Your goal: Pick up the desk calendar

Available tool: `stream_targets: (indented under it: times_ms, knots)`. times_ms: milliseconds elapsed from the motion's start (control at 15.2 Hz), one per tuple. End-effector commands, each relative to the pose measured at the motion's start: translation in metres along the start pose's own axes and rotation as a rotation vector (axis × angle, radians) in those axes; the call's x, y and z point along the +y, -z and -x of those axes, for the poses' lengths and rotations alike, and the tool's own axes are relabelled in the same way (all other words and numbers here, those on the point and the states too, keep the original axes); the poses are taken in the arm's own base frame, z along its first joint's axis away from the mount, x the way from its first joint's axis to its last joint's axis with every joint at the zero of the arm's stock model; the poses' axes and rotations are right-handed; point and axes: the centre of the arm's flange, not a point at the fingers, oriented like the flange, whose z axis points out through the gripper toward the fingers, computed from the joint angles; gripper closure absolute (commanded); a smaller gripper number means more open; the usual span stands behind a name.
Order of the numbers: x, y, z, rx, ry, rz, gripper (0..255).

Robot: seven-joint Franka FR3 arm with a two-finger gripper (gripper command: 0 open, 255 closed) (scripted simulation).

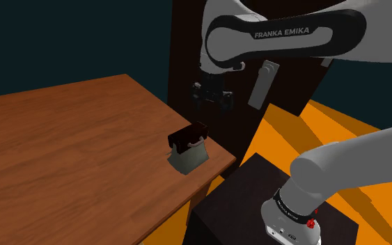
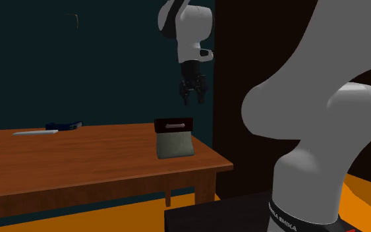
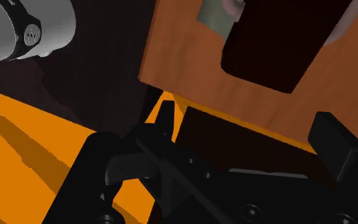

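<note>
The calendar [image 1: 189, 148] stands upright on the table [image 1: 83, 139], close to the table corner nearest the stand [image 1: 243, 191]. The gripper [image 1: 212, 96] hangs in the air above that corner of the table, clear of the calendar, with its fingers spread and nothing between them. Toward the table's far end lie a dark blue thing [image 2: 64, 125] and what may be a knife [image 2: 35, 132].

Wooden table [image 1: 83, 139], orange floor [image 1: 340, 129], dark wall [image 2: 78, 59]
</note>
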Motion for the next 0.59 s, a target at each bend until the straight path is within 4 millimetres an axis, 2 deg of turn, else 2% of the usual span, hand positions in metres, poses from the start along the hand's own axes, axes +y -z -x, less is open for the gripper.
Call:
stream_targets:
  times_ms: [0,66,528]
  knots:
    - [-0.019,-0.023,0.003,-0.023,-0.226,0.04,0]
    - [-0.023,-0.028,0.002,-0.028,-0.274,0.049,0]
    - [-0.027,-0.065,0.004,-0.028,-0.274,0.049,0]
